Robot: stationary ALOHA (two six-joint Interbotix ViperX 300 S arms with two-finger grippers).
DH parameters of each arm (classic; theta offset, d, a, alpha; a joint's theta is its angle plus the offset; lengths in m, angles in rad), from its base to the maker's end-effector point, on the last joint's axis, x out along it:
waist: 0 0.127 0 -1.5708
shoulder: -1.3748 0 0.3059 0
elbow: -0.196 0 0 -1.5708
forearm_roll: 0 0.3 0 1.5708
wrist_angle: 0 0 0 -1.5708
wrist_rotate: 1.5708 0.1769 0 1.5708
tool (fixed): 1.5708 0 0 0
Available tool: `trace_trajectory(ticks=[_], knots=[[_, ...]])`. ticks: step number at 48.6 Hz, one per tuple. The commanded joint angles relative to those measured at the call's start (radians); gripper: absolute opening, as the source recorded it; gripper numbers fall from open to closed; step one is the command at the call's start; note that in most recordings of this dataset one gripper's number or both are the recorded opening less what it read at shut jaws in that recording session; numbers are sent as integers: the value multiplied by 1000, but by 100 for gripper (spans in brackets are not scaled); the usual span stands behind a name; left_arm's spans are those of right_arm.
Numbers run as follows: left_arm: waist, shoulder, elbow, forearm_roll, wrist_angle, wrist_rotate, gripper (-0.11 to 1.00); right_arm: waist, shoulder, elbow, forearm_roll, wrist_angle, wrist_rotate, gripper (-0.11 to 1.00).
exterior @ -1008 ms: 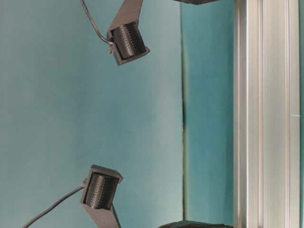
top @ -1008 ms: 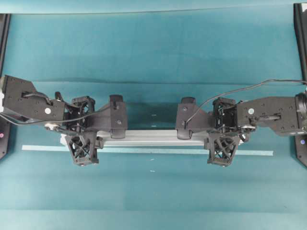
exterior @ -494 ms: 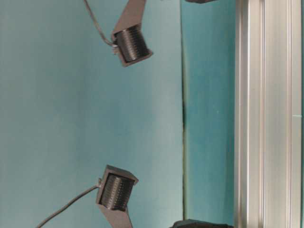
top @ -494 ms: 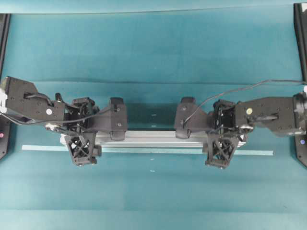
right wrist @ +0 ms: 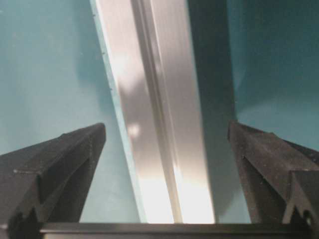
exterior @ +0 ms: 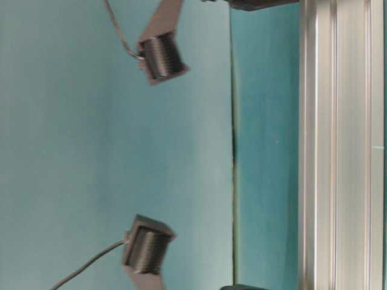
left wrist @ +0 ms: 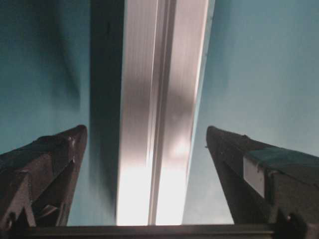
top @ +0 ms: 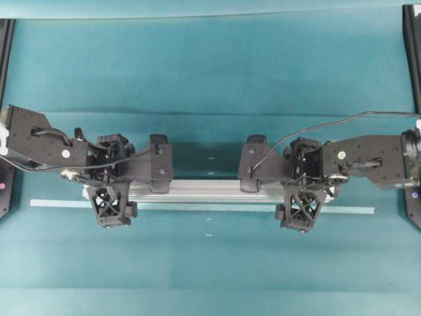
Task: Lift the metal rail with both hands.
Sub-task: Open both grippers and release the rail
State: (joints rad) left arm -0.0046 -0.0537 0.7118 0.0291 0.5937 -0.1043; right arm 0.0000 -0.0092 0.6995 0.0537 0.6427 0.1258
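Observation:
The metal rail (top: 210, 190) lies flat on the teal table, running left to right; it also shows in the table-level view (exterior: 341, 151). My left gripper (top: 112, 185) is open and straddles the rail near its left end. In the left wrist view the rail (left wrist: 159, 74) runs between the two black fingers, and the gripper (left wrist: 145, 130) has a gap on each side. My right gripper (top: 303, 186) is open and straddles the rail near its right end. In the right wrist view the rail (right wrist: 149, 74) also sits between the fingers of the gripper (right wrist: 166, 125), untouched.
A thin pale tape strip (top: 210, 207) lies on the table just in front of the rail and reaches past both its ends. Black frame posts stand at the left edge (top: 5, 39) and right edge (top: 413, 46).
Both grippers have opened wider around the rail, fingers still apart. The rail has not moved.

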Motion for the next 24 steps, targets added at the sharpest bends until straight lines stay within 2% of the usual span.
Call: trace_trajectory(ticks=[1,16,24], knots=[[6,-61,-18,0,18,2,97,-9,-44,-12,-9,0,-2,100],[6,-331,3,0,61,3,97,-28,-307,6,-21,-28,18,100],[6,-483,38,0,43,3,97,-32,-454,67,-28,-179,6,100]])
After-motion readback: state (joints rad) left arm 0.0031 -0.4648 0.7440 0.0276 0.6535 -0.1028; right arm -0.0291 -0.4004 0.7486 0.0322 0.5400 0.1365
